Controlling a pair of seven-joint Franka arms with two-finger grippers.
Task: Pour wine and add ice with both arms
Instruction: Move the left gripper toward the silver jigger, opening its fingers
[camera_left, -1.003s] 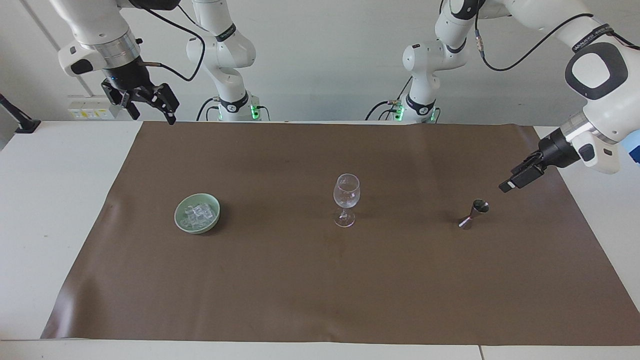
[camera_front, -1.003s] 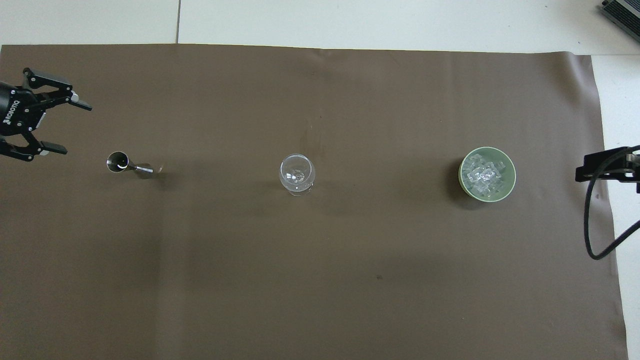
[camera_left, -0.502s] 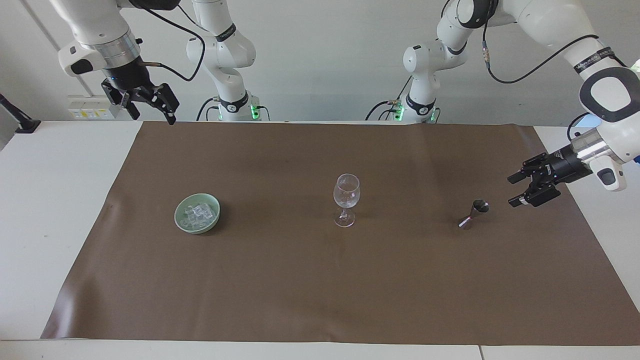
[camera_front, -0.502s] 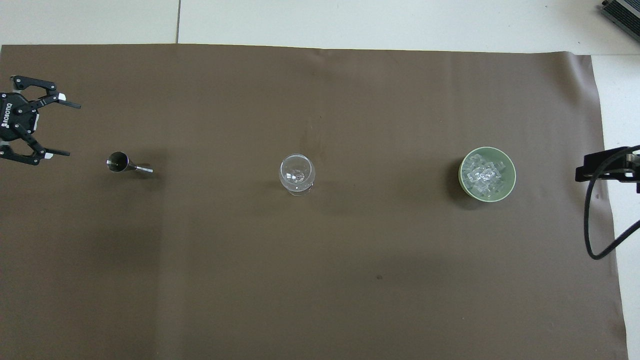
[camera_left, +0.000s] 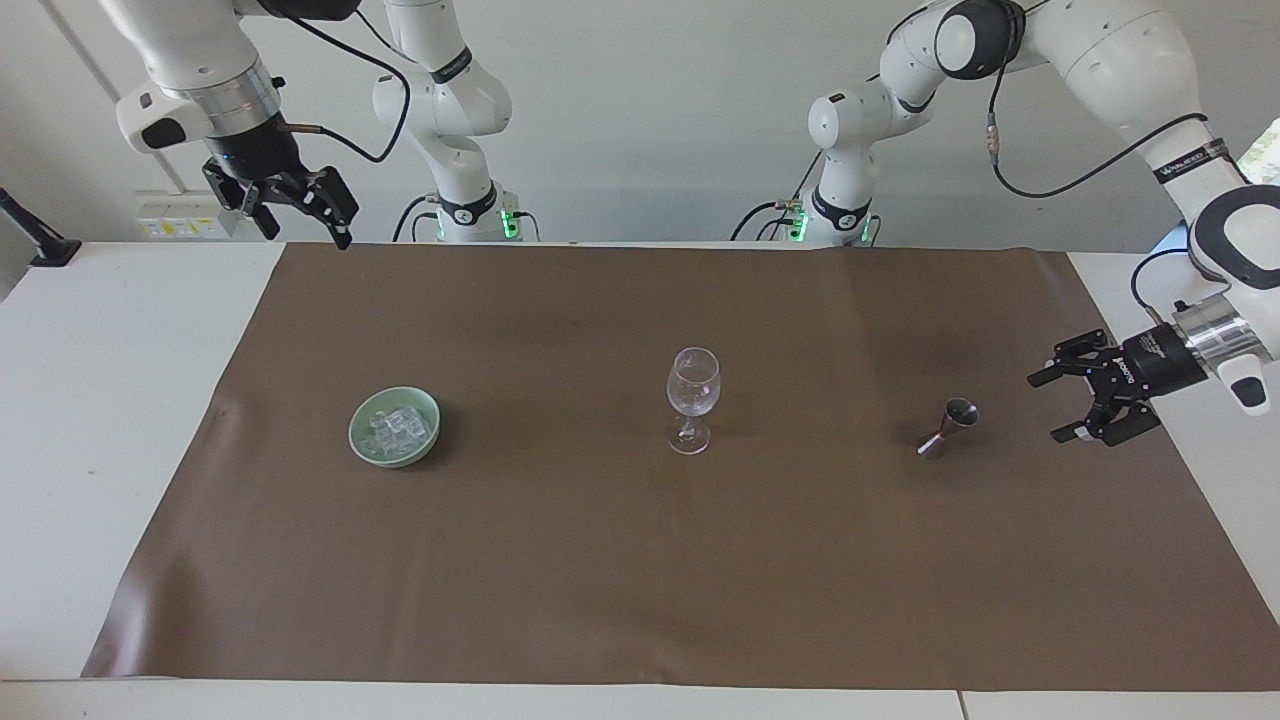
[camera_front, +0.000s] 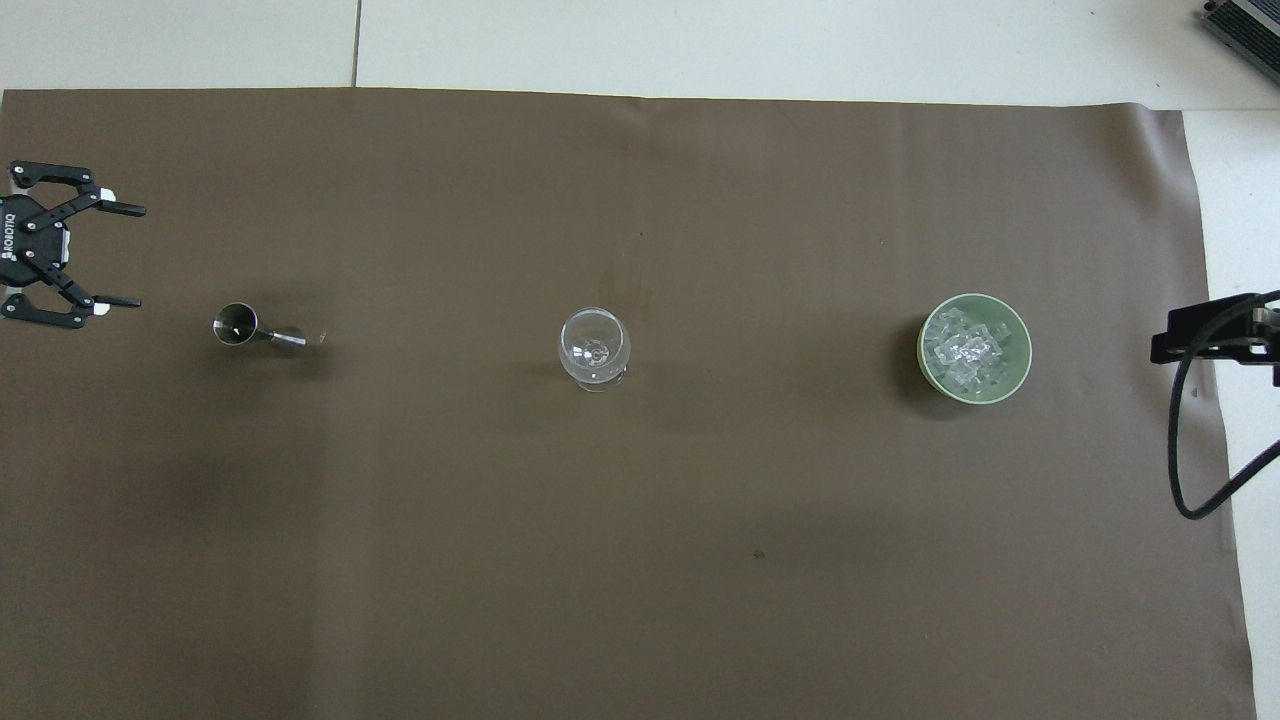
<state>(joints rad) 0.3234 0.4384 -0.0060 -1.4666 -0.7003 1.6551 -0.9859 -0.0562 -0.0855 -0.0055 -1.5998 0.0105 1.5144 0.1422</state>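
Observation:
An empty wine glass stands upright mid-mat. Toward the left arm's end stands a small steel jigger. Toward the right arm's end, a pale green bowl holds the ice, several clear cubes. My left gripper hangs well above the mat, off to the jigger's side. It is open, its jaws turned toward the jigger and touching nothing. My right gripper waits high over the mat's edge past the bowl, open and empty. The wine is out of view.
A brown mat covers most of the white table. A black cable loop of the right arm hangs over the mat's edge past the bowl. Wall sockets sit by the right arm's end.
My left gripper has swung down and outward and rolled, so its open jaws now slant down toward the jigger from above. Right arm, glass, jigger and bowl have not moved.

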